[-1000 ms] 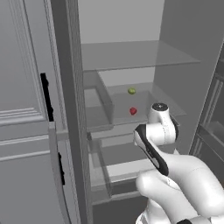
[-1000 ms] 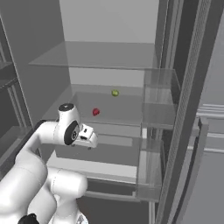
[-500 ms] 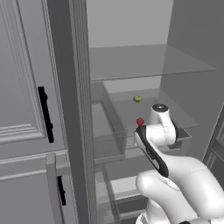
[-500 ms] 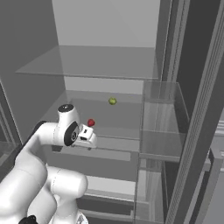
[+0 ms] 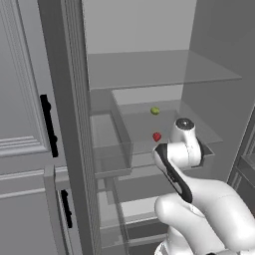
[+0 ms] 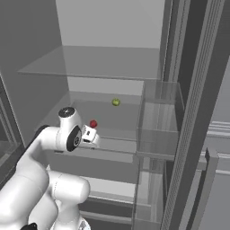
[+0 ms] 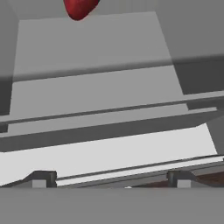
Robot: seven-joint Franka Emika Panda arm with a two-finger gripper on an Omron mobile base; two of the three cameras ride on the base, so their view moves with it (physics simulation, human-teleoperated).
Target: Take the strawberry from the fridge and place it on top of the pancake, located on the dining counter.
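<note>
From the left base view, the strawberry (image 5: pixel 157 136) sits on a glass shelf (image 5: pixel 144 124) in the fridge (image 5: pixel 149 74), a green fruit (image 5: pixel 155 110) behind it. Right base view: the gripper (image 6: pixel 93 137) hangs just below the strawberry (image 6: pixel 93 123). Hand view: fingertips (image 7: pixel 41 178) wide apart, empty; strawberry (image 7: pixel 79 8) at top edge.

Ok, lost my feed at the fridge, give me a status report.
Gripper open, empty, at the shelf front. Strawberry on the glass shelf, ahead of the fingers, untouched. Yellow-green fruit farther back, clear of the path.
</note>
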